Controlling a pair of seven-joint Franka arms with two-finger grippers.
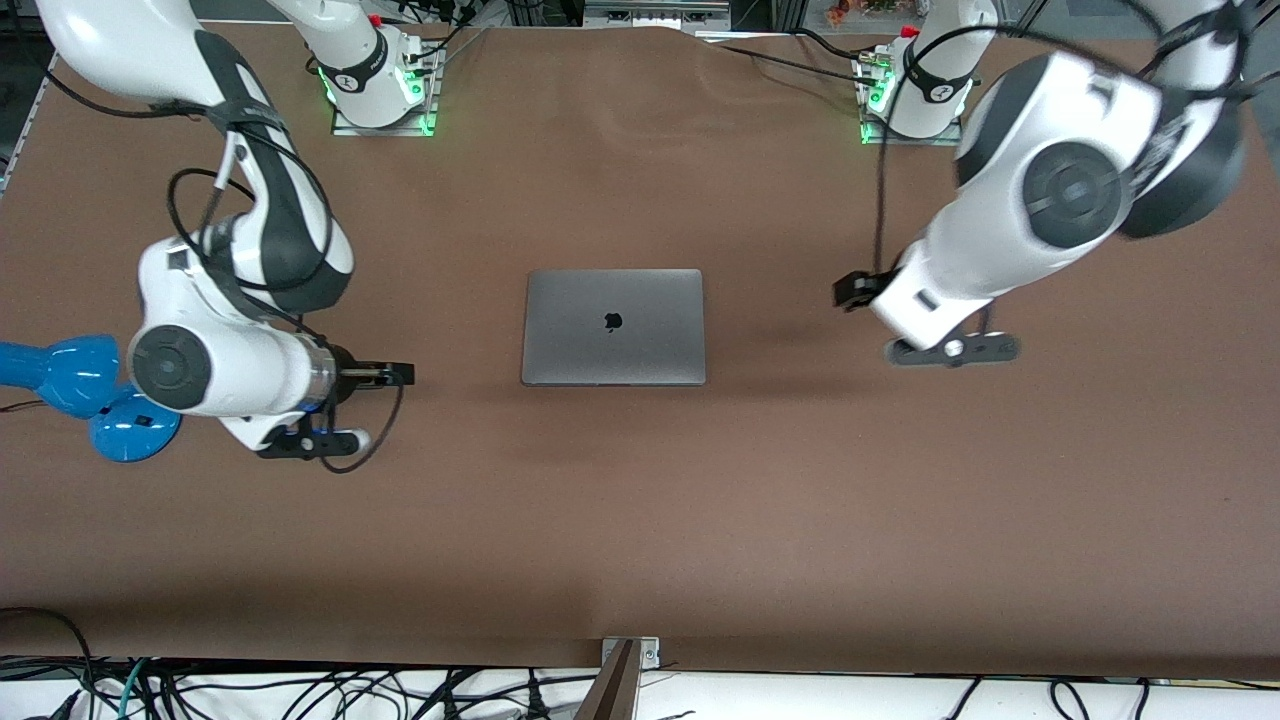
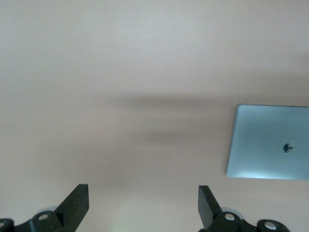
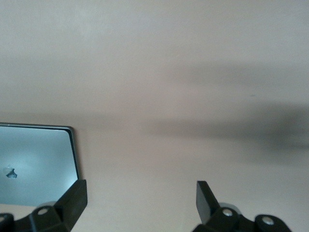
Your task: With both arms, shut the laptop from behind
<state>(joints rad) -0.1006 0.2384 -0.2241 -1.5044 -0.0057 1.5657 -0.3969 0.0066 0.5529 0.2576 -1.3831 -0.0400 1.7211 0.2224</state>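
Note:
The laptop (image 1: 612, 325) lies closed and flat in the middle of the brown table, grey lid up with the dark apple logo showing. It also appears in the left wrist view (image 2: 270, 142) and the right wrist view (image 3: 34, 164). My left gripper (image 1: 852, 290) hangs over bare table beside the laptop, toward the left arm's end, clear of it. Its fingers (image 2: 77, 203) stand wide apart with nothing between them, so the left gripper (image 2: 143, 193) is open. My right gripper (image 1: 392, 374) is over bare table toward the right arm's end, also apart from the laptop. The right gripper (image 3: 141, 191) is open and empty.
A blue lamp (image 1: 60, 375) with a round blue base (image 1: 135, 425) stands at the table's edge beside the right arm's wrist. The two arm bases (image 1: 375, 75) (image 1: 915, 90) sit along the table edge farthest from the front camera. Cables hang past the table's near edge.

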